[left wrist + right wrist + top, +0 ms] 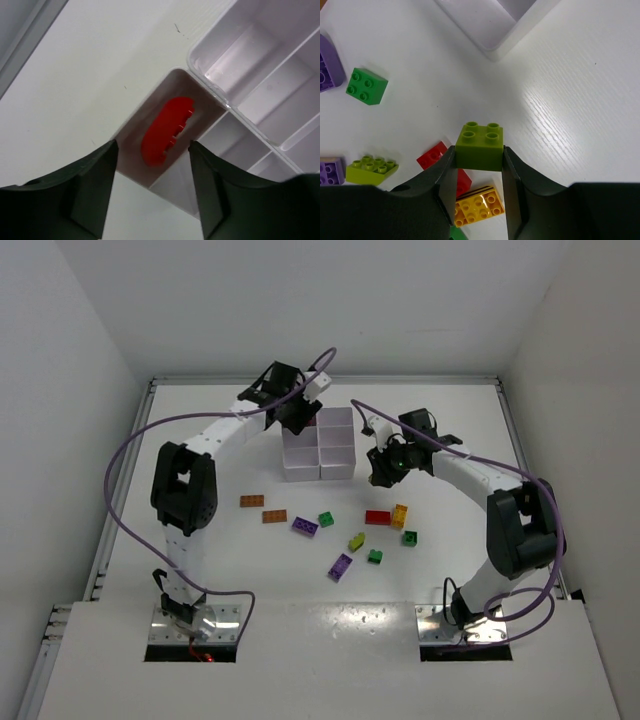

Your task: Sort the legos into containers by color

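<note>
White plastic, the six-compartment container (335,468) sits toward the far middle of the white bench (200,570) in the top view. The left hand (292,410) hangs over the container's far-left corner and hides that compartment. The right hand (385,468) is just beside the container's right wall; what it carries is too small to make out here. Small loose plastic bricks (305,526) in orange, purple, green, red and yellow lie scattered on the bench on the container's near side.

In the left wrist view, the left hand (152,146) has its jaws apart, with nothing between the fingers (90,192). Below the gap, a red studded plastic brick (165,132) lies in the container's (260,65) corner compartment. It is tipped on its side, studs toward the neighbouring compartment, long axis along the compartment's length. Its outline is blurred.

In the right wrist view, the right hand (479,156) is clamped on two opposite sides of a lime-green square plastic brick (480,142), its four studs facing the camera. Only one corner of the container (492,35) shows. A flat red brick (434,156) and a yellow brick (475,206) lie partly hidden behind the fingers.
</note>
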